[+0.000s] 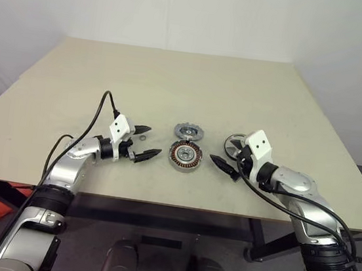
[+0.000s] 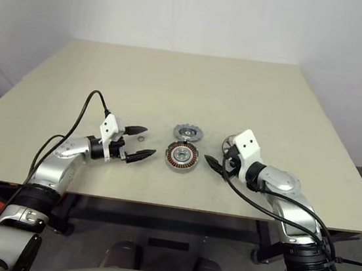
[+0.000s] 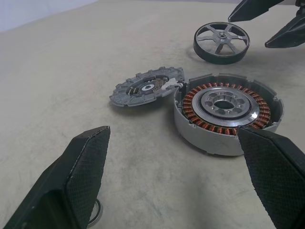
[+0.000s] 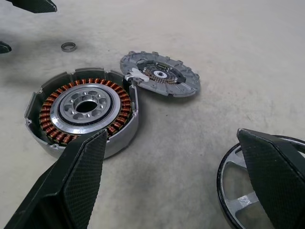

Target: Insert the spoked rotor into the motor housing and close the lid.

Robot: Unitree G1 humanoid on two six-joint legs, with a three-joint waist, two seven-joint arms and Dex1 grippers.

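Observation:
The motor housing [image 1: 186,156], a short grey cup with copper windings around a silver centre, sits near the table's front edge. The lid [image 1: 188,133], a notched grey disc, lies flat just behind it, touching its rim. The spoked rotor [image 1: 235,143] lies flat to the right, partly hidden by my right wrist. My left gripper [image 1: 150,141] is open, left of the housing and pointing at it. My right gripper [image 1: 224,167] is open too, right of the housing, in front of the rotor. Neither holds anything. The left wrist view shows the housing [image 3: 226,109], lid [image 3: 147,86] and rotor [image 3: 221,42].
A small loose metal ring [image 1: 142,138] lies on the beige table [image 1: 174,82] near my left gripper's fingers. The table's front edge runs close below both grippers. Black cables trail from both wrists. A white wall stands behind the table.

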